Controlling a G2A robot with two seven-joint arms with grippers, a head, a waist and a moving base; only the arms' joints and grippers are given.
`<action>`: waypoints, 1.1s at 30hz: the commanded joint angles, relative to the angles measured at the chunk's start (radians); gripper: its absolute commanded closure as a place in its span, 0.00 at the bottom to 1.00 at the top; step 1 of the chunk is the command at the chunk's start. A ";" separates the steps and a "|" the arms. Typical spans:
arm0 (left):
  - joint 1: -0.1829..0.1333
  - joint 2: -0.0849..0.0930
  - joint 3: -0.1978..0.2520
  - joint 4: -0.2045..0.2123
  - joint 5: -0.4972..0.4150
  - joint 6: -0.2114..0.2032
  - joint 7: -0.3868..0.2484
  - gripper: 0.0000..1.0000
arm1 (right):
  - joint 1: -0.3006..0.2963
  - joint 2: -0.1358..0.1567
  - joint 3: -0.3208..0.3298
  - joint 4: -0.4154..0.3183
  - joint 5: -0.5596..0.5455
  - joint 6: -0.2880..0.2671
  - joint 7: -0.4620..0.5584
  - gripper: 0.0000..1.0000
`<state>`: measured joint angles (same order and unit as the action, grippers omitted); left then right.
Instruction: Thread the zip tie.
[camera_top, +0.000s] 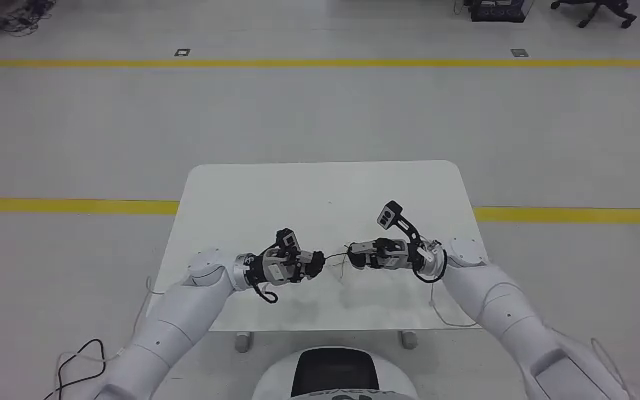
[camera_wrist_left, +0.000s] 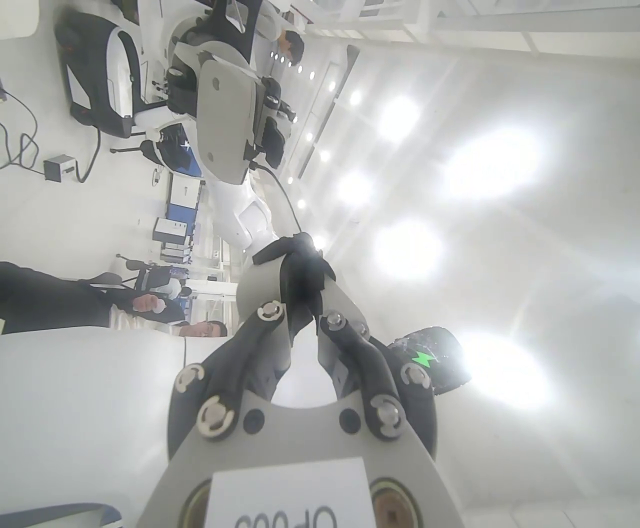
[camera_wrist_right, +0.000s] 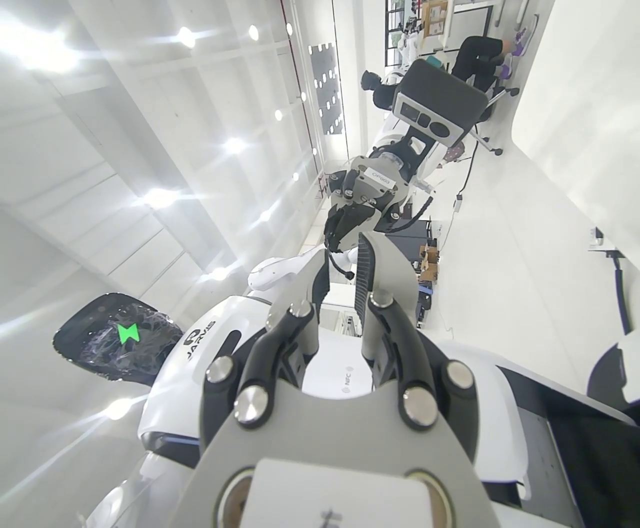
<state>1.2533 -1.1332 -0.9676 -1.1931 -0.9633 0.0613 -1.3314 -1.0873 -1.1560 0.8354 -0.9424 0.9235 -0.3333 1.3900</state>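
Note:
My left gripper (camera_top: 313, 264) and right gripper (camera_top: 352, 256) face each other tip to tip above the front part of the white table (camera_top: 320, 190). A thin black zip tie (camera_top: 333, 258) spans the small gap between them. In the right wrist view the left gripper (camera_wrist_right: 334, 239) is shut on the zip tie (camera_wrist_right: 340, 265), whose free end curves down between my right gripper's (camera_wrist_right: 342, 272) fingers. Those fingers stand apart, with a visible gap around the tie. In the left wrist view my left gripper (camera_wrist_left: 306, 282) has its black pads pressed together.
The white table has rounded corners and its front edge (camera_top: 320, 330) lies just below the grippers. Both arms hover above its surface. Yellow floor lines (camera_top: 90, 206) run beside and behind the table.

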 joint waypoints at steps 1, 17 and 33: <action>-0.001 0.001 0.001 0.000 0.001 -0.001 0.000 1.00 | 0.002 0.001 -0.004 0.000 0.003 -0.001 0.000 0.89; -0.011 0.004 0.017 0.009 0.013 -0.014 0.024 1.00 | 0.012 0.009 -0.022 0.007 0.024 -0.007 0.000 0.96; -0.016 0.007 0.025 0.015 -0.003 -0.013 0.025 1.00 | -0.006 0.016 0.006 -0.019 0.017 -0.007 0.000 0.91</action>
<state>1.2373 -1.1265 -0.9424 -1.1784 -0.9655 0.0483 -1.3074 -1.0924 -1.1402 0.8400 -0.9602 0.9417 -0.3400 1.3900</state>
